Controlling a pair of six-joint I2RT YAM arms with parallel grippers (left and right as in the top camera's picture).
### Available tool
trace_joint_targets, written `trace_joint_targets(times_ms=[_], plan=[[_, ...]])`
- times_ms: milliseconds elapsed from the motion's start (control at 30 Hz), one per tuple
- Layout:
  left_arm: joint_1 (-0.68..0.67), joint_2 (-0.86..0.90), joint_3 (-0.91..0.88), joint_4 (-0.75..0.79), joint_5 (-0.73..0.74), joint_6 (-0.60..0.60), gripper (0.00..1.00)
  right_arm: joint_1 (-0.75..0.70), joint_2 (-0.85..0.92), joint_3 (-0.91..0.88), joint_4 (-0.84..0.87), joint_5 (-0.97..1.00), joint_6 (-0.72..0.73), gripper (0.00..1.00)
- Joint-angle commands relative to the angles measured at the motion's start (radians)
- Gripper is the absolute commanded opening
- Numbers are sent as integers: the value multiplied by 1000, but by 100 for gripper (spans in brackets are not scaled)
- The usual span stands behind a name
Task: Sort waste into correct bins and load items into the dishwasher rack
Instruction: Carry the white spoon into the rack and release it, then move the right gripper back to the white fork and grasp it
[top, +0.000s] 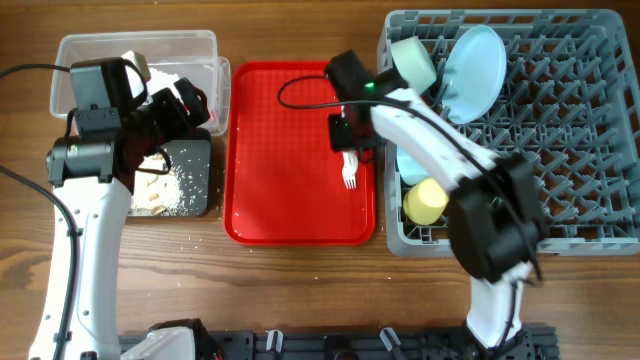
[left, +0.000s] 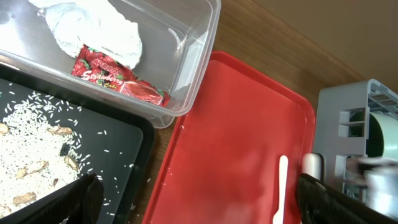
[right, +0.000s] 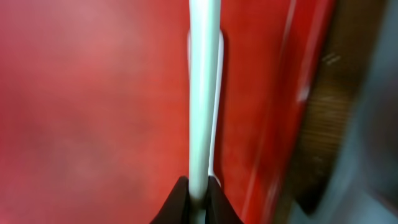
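The right gripper (right: 198, 200) is pinching a pale utensil (right: 202, 93) by its handle over the red tray (top: 290, 200); the left gripper (top: 185, 108) is hovering, spread wide, above the black tray (top: 195, 152) and clear tub (top: 130, 45).

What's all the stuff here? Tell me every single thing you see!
dishwasher rack: one, grey, right of the table
plate: one, light blue, on edge in the rack
green bowl: one, pale green, beside the plate
blue bowl: one, light blue, in the rack, partly hidden
cup: one, yellow, rack's near left corner
red tray: one, red, middle
fork: one, white, on the red tray's right side
clear tub: one, see-through, far left
napkin: one, white, in the tub
wrapper: one, red, in the tub
black tray: one, black, in front of the tub
food scraps: many, whitish-brown, in the black tray
left gripper: one, black, open, by the clear tub
right gripper: one, black, shut on another pale utensil
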Motion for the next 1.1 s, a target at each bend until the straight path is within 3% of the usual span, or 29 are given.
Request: trace_joint_targets(times_ms=[0,233,433,533,567,633,767,933,1067], plan=[[4,5,16,3,-5,4,100,-58,-227,47,-46,12,-87,4],[4,5,16,3,-5,4,100,-302,-437,39,-241,310,-192,4],[4,5,16,3,-5,4,100,-401,-397,-124,-245,206,-364,5],[4,5,16,3,-5,4,100,-400,-375,-239,-237,203,-369,5],[4,5,16,3,-5,4,100,-401,-374,-265,-234,204,-359,8],[4,5,16,3,-5,4,100,-401,-372,-311,-214,203,-336,29],[4,5,16,3,-5,4,100,-400,-376,-311,-212,202,-312,49],[4,5,16,3,-5,4,100,-399,-376,-217,-212,169,-311,48],[4,5,16,3,-5,4,100,-396,-379,-22,-214,-108,-309,48]])
